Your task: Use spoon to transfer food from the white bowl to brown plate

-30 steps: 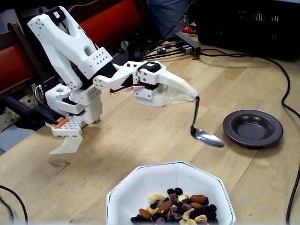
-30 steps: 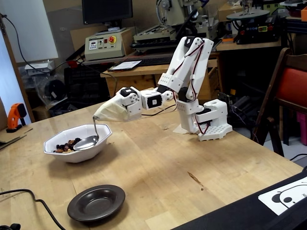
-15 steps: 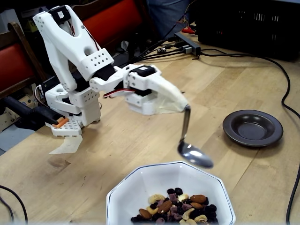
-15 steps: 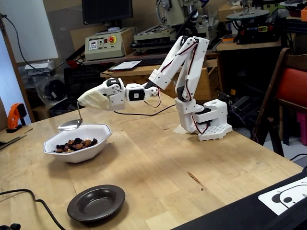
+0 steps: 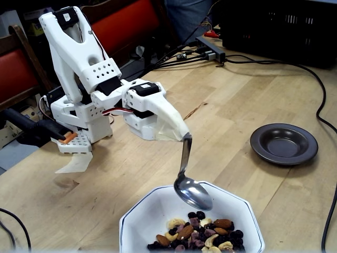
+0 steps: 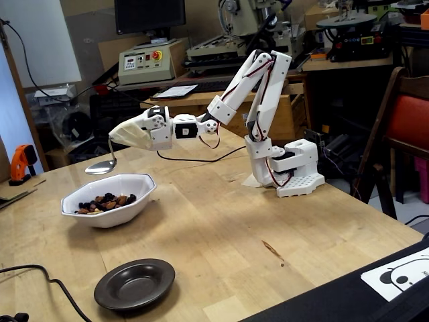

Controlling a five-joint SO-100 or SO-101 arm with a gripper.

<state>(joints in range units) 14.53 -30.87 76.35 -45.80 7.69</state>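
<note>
- The gripper (image 5: 181, 134), wrapped in a pale cover, held the spoon (image 5: 190, 185) by its handle tip, the spoon hanging down.
- The spoon's bowl hovered above the white bowl (image 5: 152, 211), looking empty.
- The food (image 5: 197, 234) lay heaped inside the white bowl.
- The brown plate (image 6: 134, 285) sat empty on the wooden table (image 6: 234, 221), well apart from the bowl.

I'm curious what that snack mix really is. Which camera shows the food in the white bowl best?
The fixed view looking into the white bowl from close up: the food shows as separate almonds, cashews and dark berries. The fixed view from across the table shows only a low dark heap of food over the rim.
</note>
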